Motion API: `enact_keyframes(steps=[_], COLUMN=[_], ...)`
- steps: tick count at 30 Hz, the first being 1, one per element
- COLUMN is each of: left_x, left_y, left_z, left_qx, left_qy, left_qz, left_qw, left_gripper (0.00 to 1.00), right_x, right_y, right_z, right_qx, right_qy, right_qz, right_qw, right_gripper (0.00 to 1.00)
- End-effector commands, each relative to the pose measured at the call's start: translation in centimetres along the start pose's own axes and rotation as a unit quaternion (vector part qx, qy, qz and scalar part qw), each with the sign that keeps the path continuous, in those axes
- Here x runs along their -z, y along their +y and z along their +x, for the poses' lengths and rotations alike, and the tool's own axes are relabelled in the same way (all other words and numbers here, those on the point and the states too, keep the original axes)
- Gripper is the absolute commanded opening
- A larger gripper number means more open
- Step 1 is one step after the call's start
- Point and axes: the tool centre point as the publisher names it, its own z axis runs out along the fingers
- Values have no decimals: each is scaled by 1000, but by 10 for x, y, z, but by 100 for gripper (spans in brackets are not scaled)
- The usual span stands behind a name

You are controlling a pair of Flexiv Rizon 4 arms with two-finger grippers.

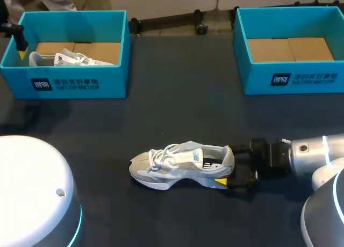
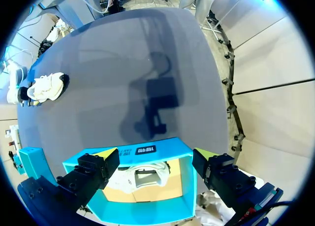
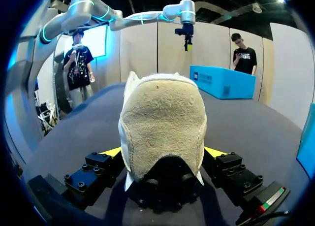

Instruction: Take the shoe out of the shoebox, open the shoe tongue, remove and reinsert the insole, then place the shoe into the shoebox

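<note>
Dark tabletop (image 1: pixel 177 96) carries the shoe (image 1: pixel 183 165) at lower centre of the frame, heel pinched in the right hand (image 1: pixel 227 165), so tongue-opening seems due next, calling the spread left hand (image 2: pixel 155 154) away from the upper-left shoebox (image 1: pixel 64 84).

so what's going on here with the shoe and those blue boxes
One shoe is out of its box and sits upright on the table, with the right pincer at its heel. The left pincer hangs open above the left box, which holds a second shoe. The laces look done up, so the tongue and insole steps seem not yet done.
</note>
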Motion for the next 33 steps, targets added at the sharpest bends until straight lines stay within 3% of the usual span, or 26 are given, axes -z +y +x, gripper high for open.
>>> enact_keyframes(steps=[1, 22, 24, 26, 33], left_x=[0, 0, 0, 0, 0], left_y=[-1, -1, -1, -1, -1], left_z=[0, 0, 0, 0, 0], left_qx=[0, 0, 0, 0, 0], left_qy=[1, 1, 1, 1, 1], left_qz=[0, 0, 0, 0, 0], left_qw=[1000, 1000, 1000, 1000, 1000], left_gripper=[100, 100, 100, 100, 100], right_x=[-7, -11, -11, -11, -13], right_y=[-1, -1, -1, -2, -2], right_z=[0, 0, 0, 0, 0], right_qx=[1, 4, 4, 4, 1], right_qy=[1, 3, 3, 1, 8], right_qz=[4, -1, -2, -3, -14], right_qw=[1000, 1000, 1000, 1000, 1000], right_gripper=[100, 98, 43, 0, 0])
